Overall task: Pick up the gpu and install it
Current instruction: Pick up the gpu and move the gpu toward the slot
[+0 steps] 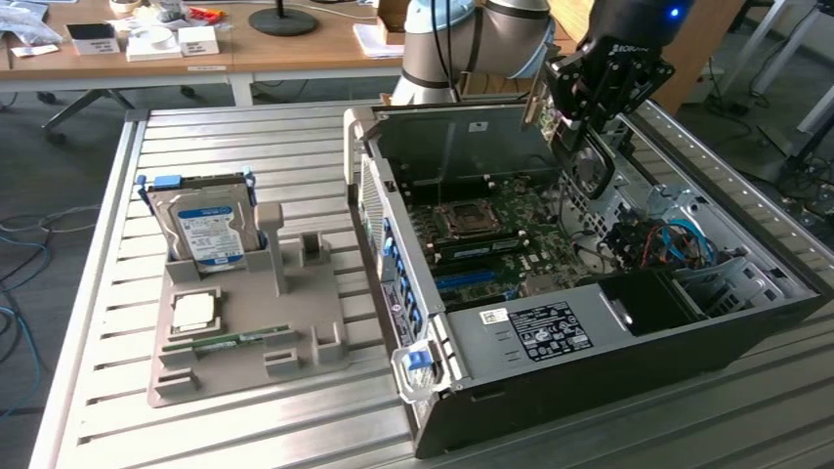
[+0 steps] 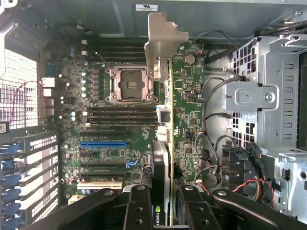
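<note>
GPU (image 2: 160, 167) where?
> In the claw (image 2: 163, 211). Fingers (image 2: 139, 208) pinch it from both sides. Card is edge-on, with the bracket (image 2: 165, 38) at the end away from the claw.

Over what?
> Open case (image 1: 587, 362). Motherboard (image 2: 187, 120) is straight beneath the claw. CPU socket (image 2: 130, 85) sits off one side of the card, drive cage (image 2: 249, 96) off the other.

Seated?
> Can't tell whether it touches the motherboard.

Anything else out?
> Hard drive (image 1: 206, 230) upright in the tray (image 1: 241, 342), well apart from the claw, toward the exterior view's left.
</note>
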